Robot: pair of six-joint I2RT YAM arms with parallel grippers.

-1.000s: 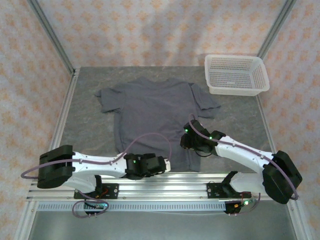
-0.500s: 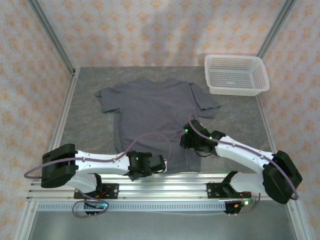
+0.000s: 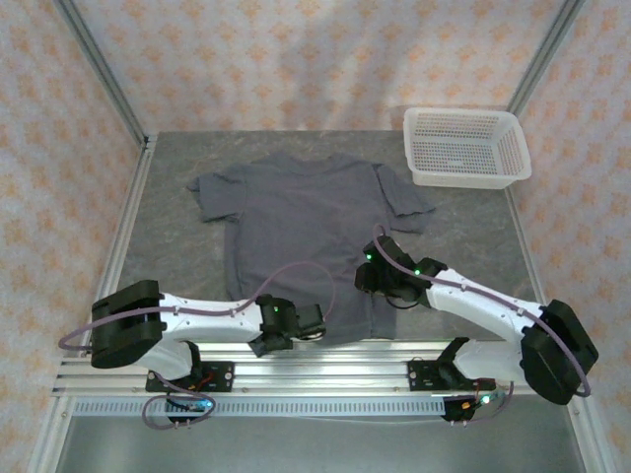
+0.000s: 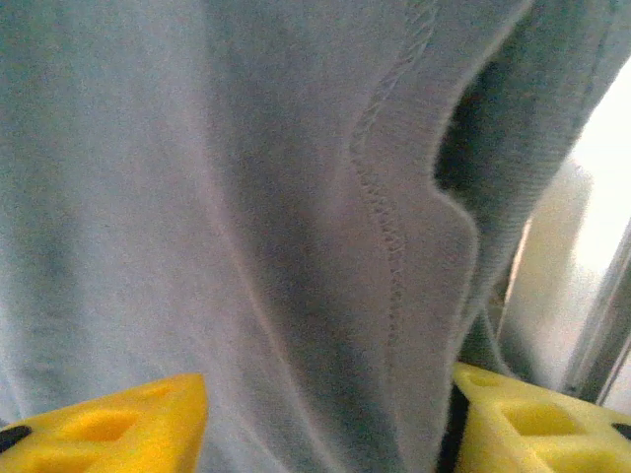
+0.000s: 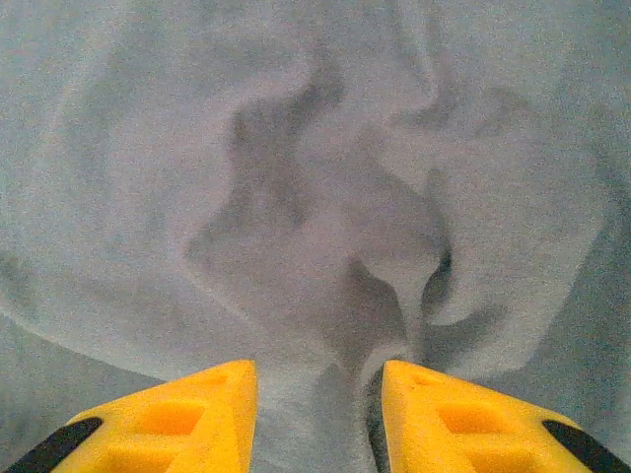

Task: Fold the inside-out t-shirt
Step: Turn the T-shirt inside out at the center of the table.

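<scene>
The inside-out t-shirt [image 3: 301,212] lies spread flat on the grey table, collar away from me and hem at the near edge. My left gripper [image 3: 301,330] is low over the middle of the hem. In the left wrist view it [image 4: 320,424] is open, its yellow fingertips [image 4: 108,429] wide apart over the stitched hem seam [image 4: 380,187]. My right gripper [image 3: 372,281] sits on the shirt's lower right side. In the right wrist view it [image 5: 317,414] is open, and a puckered ridge of shirt cloth [image 5: 370,256] rises between and ahead of its fingers.
A white mesh basket [image 3: 463,178] stands at the back right, just beyond the shirt's right sleeve [image 3: 402,197]. Bare grey table [image 3: 173,246] lies left and right of the shirt. The aluminium rail [image 3: 325,360] runs just below the hem.
My left gripper has slid left along the hem and turned, and its jaws have spread wider. The right gripper has opened slightly and stayed in place.
</scene>
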